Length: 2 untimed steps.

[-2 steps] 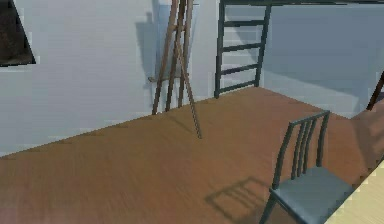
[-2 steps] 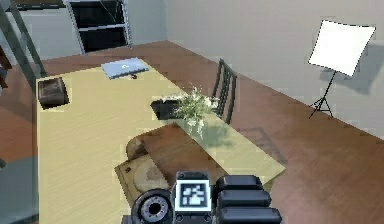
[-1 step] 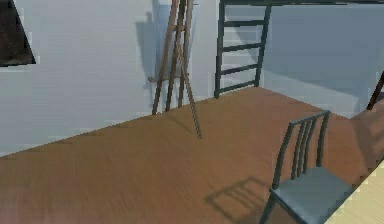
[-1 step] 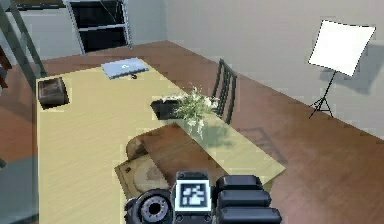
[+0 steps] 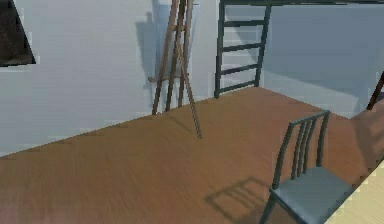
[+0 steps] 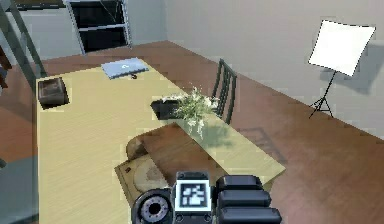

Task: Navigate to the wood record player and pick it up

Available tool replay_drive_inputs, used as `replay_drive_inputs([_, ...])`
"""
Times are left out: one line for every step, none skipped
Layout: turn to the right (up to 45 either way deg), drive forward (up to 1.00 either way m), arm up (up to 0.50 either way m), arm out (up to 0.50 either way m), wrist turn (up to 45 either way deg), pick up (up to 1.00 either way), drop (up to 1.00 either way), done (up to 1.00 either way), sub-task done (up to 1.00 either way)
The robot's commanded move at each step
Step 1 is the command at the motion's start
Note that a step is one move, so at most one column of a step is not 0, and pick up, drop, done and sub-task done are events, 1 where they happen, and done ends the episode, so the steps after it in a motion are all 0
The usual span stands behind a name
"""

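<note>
Arm side view: wood record player [image 6: 165,158] just behind tool [image 6: 153,206]; grasp: can't tell.

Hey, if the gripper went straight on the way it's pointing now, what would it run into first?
Probably the flat brown wooden thing on the table, just beyond the gripper; the plant stands farther out. Height is unclear, so it might pass above it.

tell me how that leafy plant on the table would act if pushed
The leafy plant looks top-heavy, a wide spray over a narrow base, so it would probably tip rather than slide. Its thin stems likely bend easily. Standing near the table edge, it might fall off.
</note>
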Motion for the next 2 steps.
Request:
replay_drive_inputs([0.0, 0.0, 0.0, 0.0, 45.0, 0.0, 0.0, 0.0, 0.0])
replay_drive_inputs([0.0, 0.0, 0.0, 0.0, 33.0, 0.0, 0.0, 0.0, 0.0])
